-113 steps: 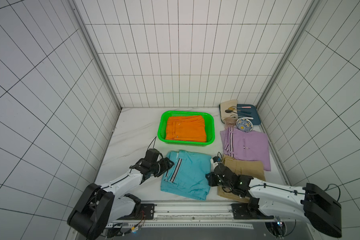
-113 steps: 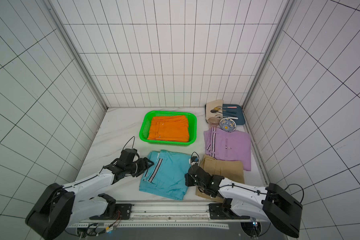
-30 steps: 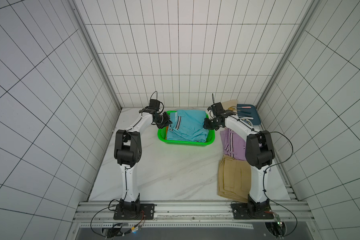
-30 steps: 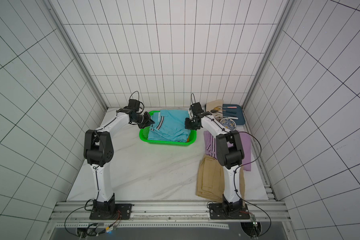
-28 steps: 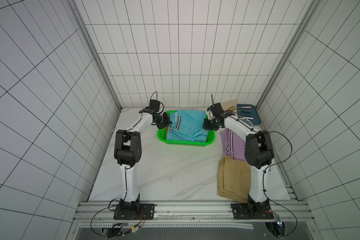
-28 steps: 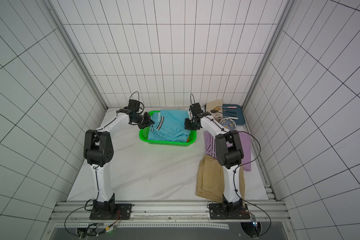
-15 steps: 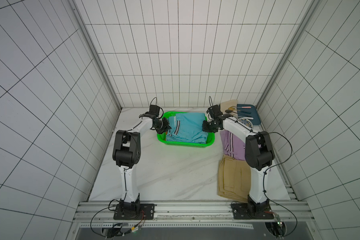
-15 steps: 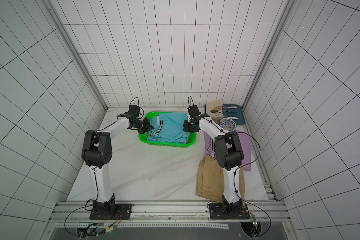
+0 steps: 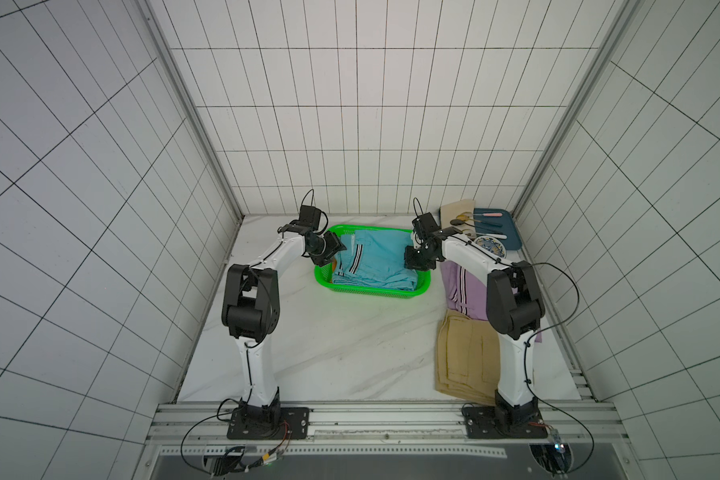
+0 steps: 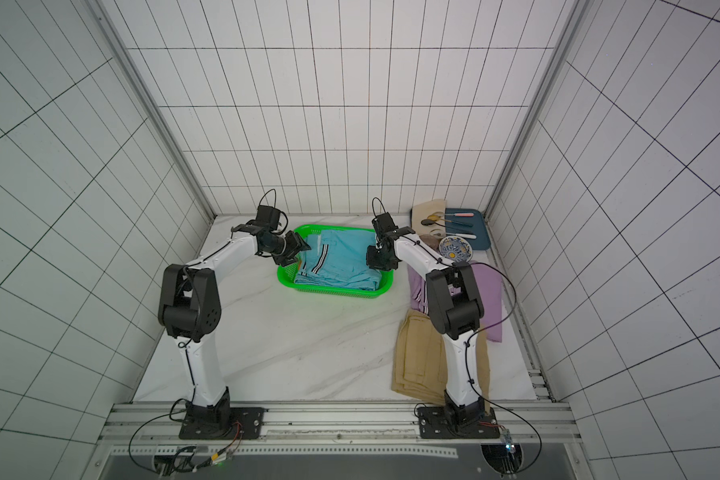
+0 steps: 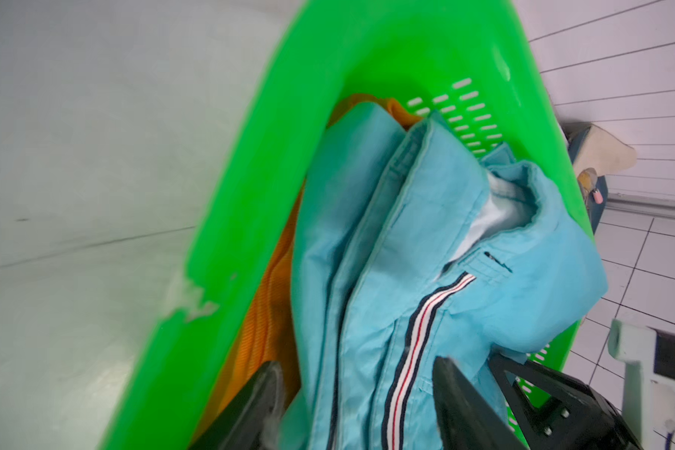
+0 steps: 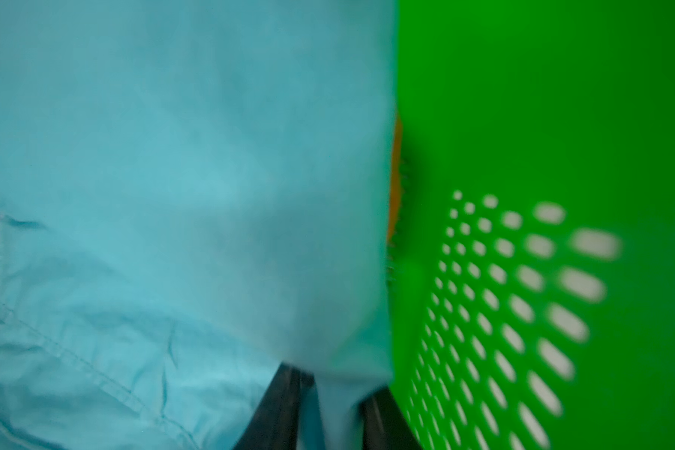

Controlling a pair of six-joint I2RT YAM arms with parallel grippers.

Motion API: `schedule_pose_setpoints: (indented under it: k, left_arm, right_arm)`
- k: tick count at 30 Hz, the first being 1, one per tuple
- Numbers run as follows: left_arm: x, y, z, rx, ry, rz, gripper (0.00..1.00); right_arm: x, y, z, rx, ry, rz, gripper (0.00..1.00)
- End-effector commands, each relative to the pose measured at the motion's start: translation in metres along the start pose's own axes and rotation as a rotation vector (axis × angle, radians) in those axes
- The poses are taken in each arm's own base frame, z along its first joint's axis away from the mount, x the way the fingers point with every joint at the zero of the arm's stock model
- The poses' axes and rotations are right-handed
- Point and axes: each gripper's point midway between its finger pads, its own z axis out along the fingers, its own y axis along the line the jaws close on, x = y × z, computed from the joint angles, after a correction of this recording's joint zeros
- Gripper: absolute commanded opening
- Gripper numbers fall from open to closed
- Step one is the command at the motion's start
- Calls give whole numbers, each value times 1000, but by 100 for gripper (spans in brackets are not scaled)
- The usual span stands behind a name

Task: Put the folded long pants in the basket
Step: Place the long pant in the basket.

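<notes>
Right wrist view blurred, right hand (image 12: 334, 393) grip unclear at teal pants (image 12: 172, 195); left hand (image 11: 357, 364) released, orange pants (image 11: 266, 311) mostly buried.

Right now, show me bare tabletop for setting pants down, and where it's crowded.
Widest bare marble tabletop: from the green basket to the front rail, between the left arm and the tan pants. A narrower strip runs between the basket and the left wall. Crowded: the right side, with the lilac pants and dark blue tray.

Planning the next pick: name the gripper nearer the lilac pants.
Right. The right gripper sits at the basket end beside the lilac pants; the left gripper at the opposite end.
</notes>
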Motion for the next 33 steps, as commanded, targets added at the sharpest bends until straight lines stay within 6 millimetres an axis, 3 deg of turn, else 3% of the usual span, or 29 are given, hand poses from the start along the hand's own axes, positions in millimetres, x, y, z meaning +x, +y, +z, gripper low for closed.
schedule_pose_setpoints:
  k: [1, 5, 8, 9, 12, 15, 20, 23, 25, 27, 33]
  left_arm:
    - [0, 1, -49, -119, -142, 39, 61]
    - [22, -24, -93, -143, -241, 112, 43]
    - [50, -41, -99, -62, -207, 148, 4]
    - [60, -44, -95, -29, -170, 148, 0]
    - [81, -35, -72, -12, -65, 128, 0]
    - [94, -14, -46, -60, 15, 99, 0]
    - [96, 5, -5, -112, 85, 79, 0]
    - [91, 19, 11, -162, 101, 69, 0]
    - [90, 24, 15, -172, 112, 56, 0]
    - [90, 20, 11, -150, 120, 43, 0]
    - [63, -19, -37, -71, -17, 43, 0]
  right_arm:
    - [-12, -6, -59, 114, -125, -55, 42]
    - [-14, 19, -96, 137, -217, -125, 42]
    - [4, 37, -94, 124, -203, -175, 33]
    - [13, 43, -87, 108, -178, -185, 30]
    - [37, 47, -59, 63, -82, -165, 20]
    - [53, 50, -31, 15, -19, -134, 18]
    - [83, 54, 3, -44, 119, -81, 17]
    - [89, 53, 10, -55, 151, -65, 17]
    - [86, 54, 6, -61, 146, -60, 15]
    - [74, 57, -11, -71, 99, -62, 15]
    - [15, 74, -83, -88, -157, -90, 23]
